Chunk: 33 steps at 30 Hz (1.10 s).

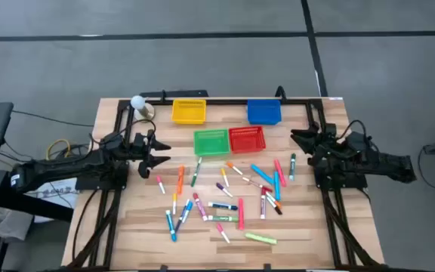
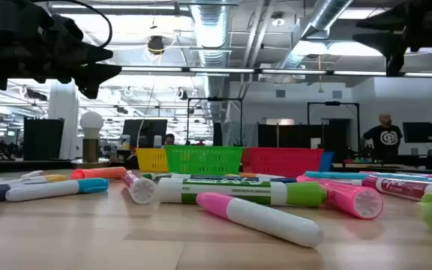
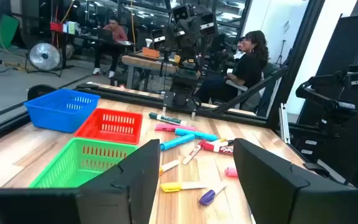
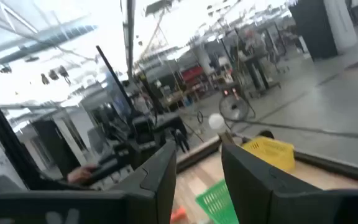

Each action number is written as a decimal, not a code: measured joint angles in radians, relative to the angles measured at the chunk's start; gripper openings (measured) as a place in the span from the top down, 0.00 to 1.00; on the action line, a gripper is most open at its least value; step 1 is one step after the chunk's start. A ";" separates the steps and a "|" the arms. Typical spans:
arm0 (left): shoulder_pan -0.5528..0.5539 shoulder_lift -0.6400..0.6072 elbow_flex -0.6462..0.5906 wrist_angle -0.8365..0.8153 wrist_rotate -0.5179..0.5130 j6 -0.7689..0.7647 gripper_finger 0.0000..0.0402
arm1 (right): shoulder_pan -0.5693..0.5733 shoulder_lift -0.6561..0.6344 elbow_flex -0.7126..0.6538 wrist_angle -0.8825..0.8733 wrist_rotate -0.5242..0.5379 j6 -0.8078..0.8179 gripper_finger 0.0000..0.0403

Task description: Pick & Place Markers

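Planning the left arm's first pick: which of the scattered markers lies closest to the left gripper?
The white-barrelled marker with a pink cap, at the left edge of the scatter, just below the open left gripper; every other marker lies farther right or lower.

We see a grey floor around the wooden bench, ceiling ducts and strip lights overhead, and monitors behind.

an industrial robotics lab. exposed ceiling ducts and strip lights run overhead. far off, people sit at workbenches crowded with monitors and equipment.
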 joint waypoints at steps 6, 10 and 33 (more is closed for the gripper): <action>0.000 0.000 0.000 0.000 0.000 0.000 0.49 | 0.000 0.000 0.000 -0.070 0.000 0.000 0.71; 0.000 0.000 0.000 0.000 0.000 0.000 0.49 | 0.000 0.000 0.000 -0.070 0.000 0.000 0.71; 0.000 0.000 0.000 0.000 0.000 0.000 0.49 | 0.000 0.502 0.522 -1.008 -0.213 0.233 0.71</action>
